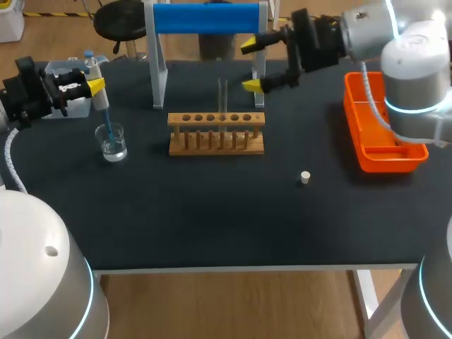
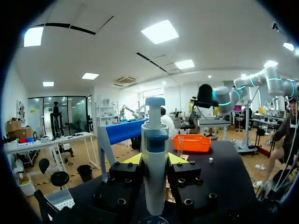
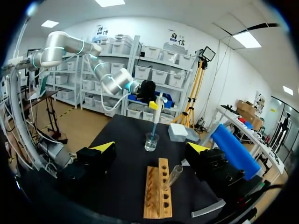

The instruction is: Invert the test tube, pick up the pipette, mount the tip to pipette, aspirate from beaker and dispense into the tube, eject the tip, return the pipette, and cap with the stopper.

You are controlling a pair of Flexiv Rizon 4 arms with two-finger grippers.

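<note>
My left gripper (image 1: 95, 88) is shut on the white and blue pipette (image 2: 154, 163), held upright. The pipette's blue tip (image 1: 106, 120) dips into the small glass beaker (image 1: 111, 141) of clear liquid at the table's left. A clear test tube (image 1: 222, 106) stands in the wooden rack (image 1: 216, 132) at mid-table. The small white stopper (image 1: 305, 177) lies on the mat to the right of the rack. My right gripper (image 1: 254, 65) hangs open and empty above and behind the rack. In the right wrist view the tube (image 3: 173, 176) and rack (image 3: 158, 189) lie under it, with the beaker (image 3: 151, 141) ahead.
An orange tray (image 1: 378, 134) sits at the right edge. A white stand carrying a blue roll (image 1: 205, 18) stands behind the rack. A clear tip box (image 1: 67, 70) sits at the back left, by the left gripper. The dark mat in front of the rack is bare.
</note>
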